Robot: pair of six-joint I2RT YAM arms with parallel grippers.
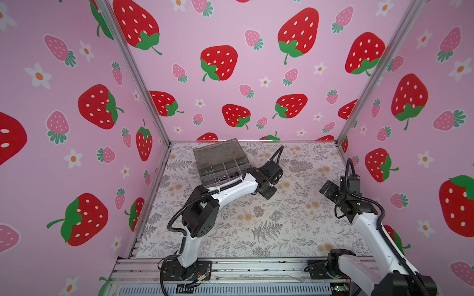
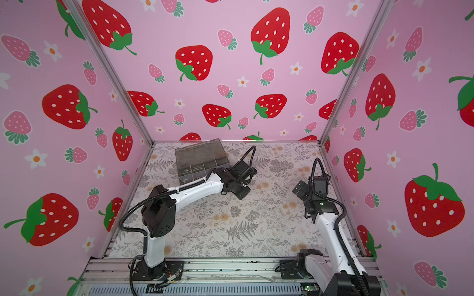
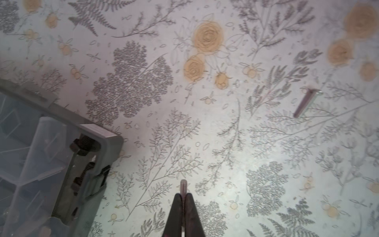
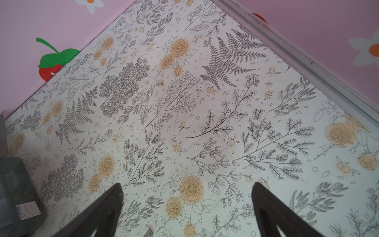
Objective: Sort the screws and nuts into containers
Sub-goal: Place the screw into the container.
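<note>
Silver, slim screw (image 3: 183, 184), pinched in left pincer (image 3: 183, 195), rounded tip protruding

Stretching the left arm (image 1: 230, 191) forward and inward with its wrist angled downward and the left tool (image 3: 183, 196) pinching shut on a thin silver screw (image 3: 183, 184), holding the right arm (image 1: 366, 225) raised at the right side, the right tool (image 4: 187, 184) gaping wide and gripping nothing.

The organiser box (image 1: 218, 159) sits back-left on the table (image 1: 256, 243); a screw (image 1: 295, 208), seemingly, lies further right.
</note>
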